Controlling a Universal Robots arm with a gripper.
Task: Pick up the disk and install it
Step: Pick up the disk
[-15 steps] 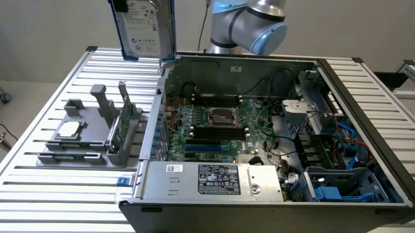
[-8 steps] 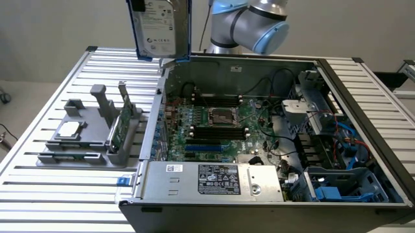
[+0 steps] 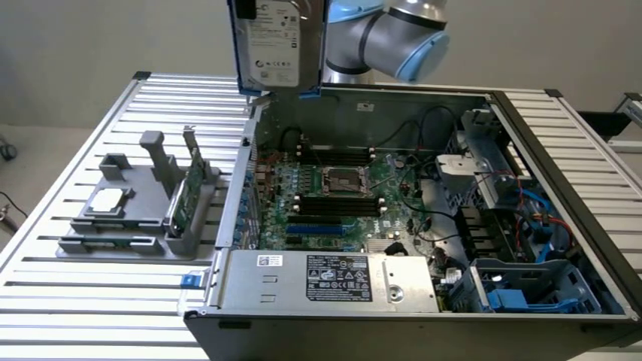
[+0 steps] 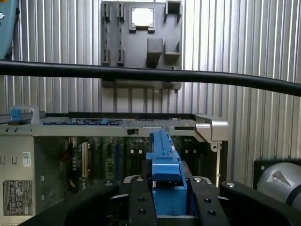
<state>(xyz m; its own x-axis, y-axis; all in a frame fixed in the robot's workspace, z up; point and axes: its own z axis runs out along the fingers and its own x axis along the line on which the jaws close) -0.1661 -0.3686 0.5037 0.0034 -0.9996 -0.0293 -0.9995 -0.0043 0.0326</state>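
A robot arm (image 3: 386, 37) holds the disk (image 3: 271, 45) upright in the air, above the far corner of an open computer case (image 3: 401, 342) on the exterior view's left. The disk's white label faces the camera, and blue carrier plastic shows at its lower edge. In the wrist view, the pincer (image 4: 167, 205) is closed on the disk, its black fingers (image 4: 141, 202) pressing the blue carrier from either side. Inside the case lie the motherboard (image 3: 336, 195) and a silver power supply (image 3: 331, 282). The case stands on a slatted metal bench (image 3: 80, 316). Beside it, on the exterior view's left, a grey holder (image 3: 110, 244) carries a silver chip (image 3: 107, 199) and an upright green circuit card (image 3: 186, 192). A black cable (image 4: 141, 74) crosses the wrist view.
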